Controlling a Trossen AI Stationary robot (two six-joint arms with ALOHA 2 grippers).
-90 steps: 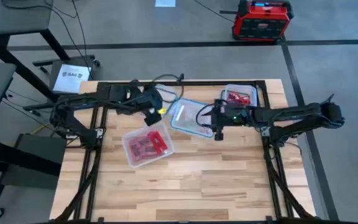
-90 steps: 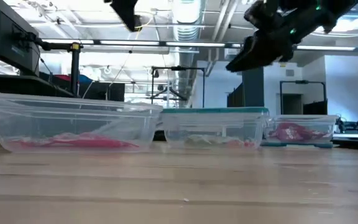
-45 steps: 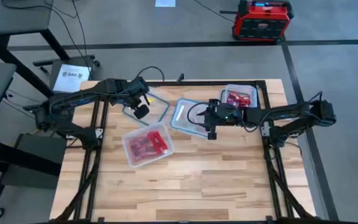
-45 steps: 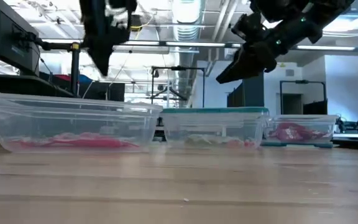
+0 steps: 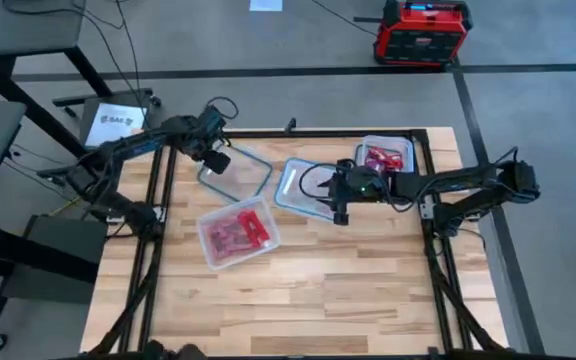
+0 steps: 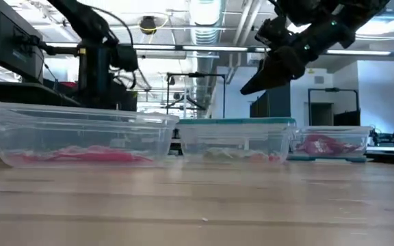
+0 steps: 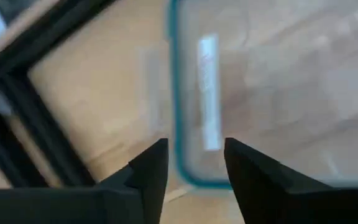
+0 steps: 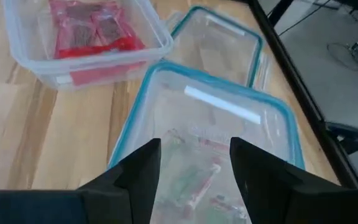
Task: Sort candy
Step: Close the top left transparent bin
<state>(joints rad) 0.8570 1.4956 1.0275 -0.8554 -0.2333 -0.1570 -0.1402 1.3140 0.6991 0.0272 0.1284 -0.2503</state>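
The wooden table carries 3 clear containers and a loose lid. Taking the middle container as landmark: the right gripper hovers over it, fingers spread, above loose candy; the left gripper, fingers spread, hangs over the loose lid beside it.

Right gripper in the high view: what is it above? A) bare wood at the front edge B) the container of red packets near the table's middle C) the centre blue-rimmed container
C: the right gripper, fingers open, hangs over the centre blue-rimmed container.
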